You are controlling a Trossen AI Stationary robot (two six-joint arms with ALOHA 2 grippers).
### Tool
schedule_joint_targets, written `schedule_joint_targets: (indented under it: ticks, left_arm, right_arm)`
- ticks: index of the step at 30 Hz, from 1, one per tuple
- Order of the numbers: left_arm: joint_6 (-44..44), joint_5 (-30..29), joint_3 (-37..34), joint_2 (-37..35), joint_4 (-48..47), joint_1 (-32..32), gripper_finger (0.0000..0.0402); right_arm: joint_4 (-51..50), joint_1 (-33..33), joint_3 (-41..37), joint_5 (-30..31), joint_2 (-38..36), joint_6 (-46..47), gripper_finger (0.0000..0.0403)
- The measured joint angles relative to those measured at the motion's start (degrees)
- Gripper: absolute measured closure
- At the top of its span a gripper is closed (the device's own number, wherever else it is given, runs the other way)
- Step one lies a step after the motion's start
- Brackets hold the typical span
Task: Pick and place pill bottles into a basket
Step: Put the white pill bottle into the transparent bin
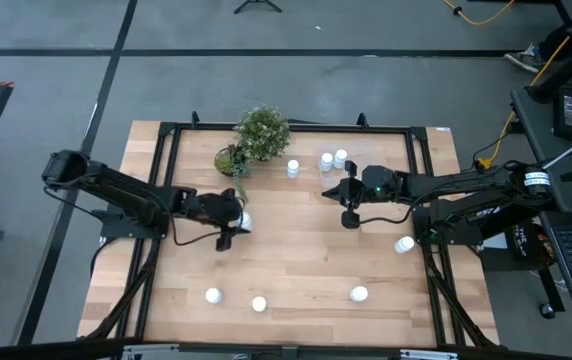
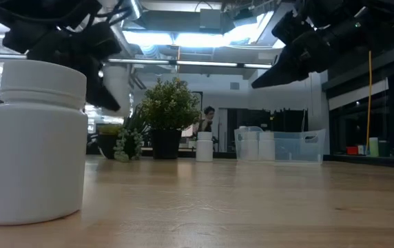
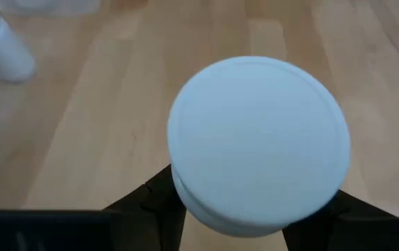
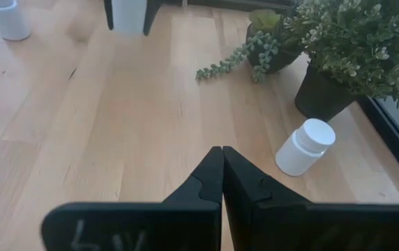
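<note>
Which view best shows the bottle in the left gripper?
The left wrist view: the bottle fills the picture, cap toward the camera, with a dark finger on each side. The high view shows only a white sliver beside the left gripper. The right wrist view shows it far off, between the fingers.

- No text, label, brand or number can be read in any view.
- The bottles are plain white, with no label to see.
- The cap in the left wrist view is blank.
- Pale marks stand on the dark bar at the bottom edge of the right wrist view, but they are too blurred to read.
</note>
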Motion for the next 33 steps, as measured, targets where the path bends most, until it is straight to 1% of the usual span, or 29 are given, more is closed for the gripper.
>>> schedule_joint_targets:
  ticks: [4,11,16,25,29,33]
  left_arm:
    - [3.2,1.7,0.6,-2.0,-0.9,2.1,0.0232]
    - [8.8,1.8,8.9,-2.3,-12.5,5.5,0.0232]
    - [12.8,2.4,11.9,-2.3,-14.8,6.7,0.0232]
    - [11.8,2.6,14.9,-1.4,-18.0,7.7,0.0232]
    - [12.5,2.3,16.6,0.5,-18.3,7.7,0.0232]
    - [12.7,1.9,17.7,2.8,-18.9,7.7,0.0232]
  right_arm:
    - [1.1,0.0,0.0,0.0,0.0,-0.1,0.0396]
    - [5.3,0.0,0.0,0.0,0.0,-0.1,0.0396]
    - [7.2,0.0,0.0,0.0,0.0,-0.1,0.0396]
    - [7.5,0.0,0.0,0.0,0.0,-0.1,0.0392]
    - [7.8,0.0,0.0,0.0,0.0,0.0,0.0369]
    - [10.3,0.0,0.0,0.0,0.0,0.1,0.0327]
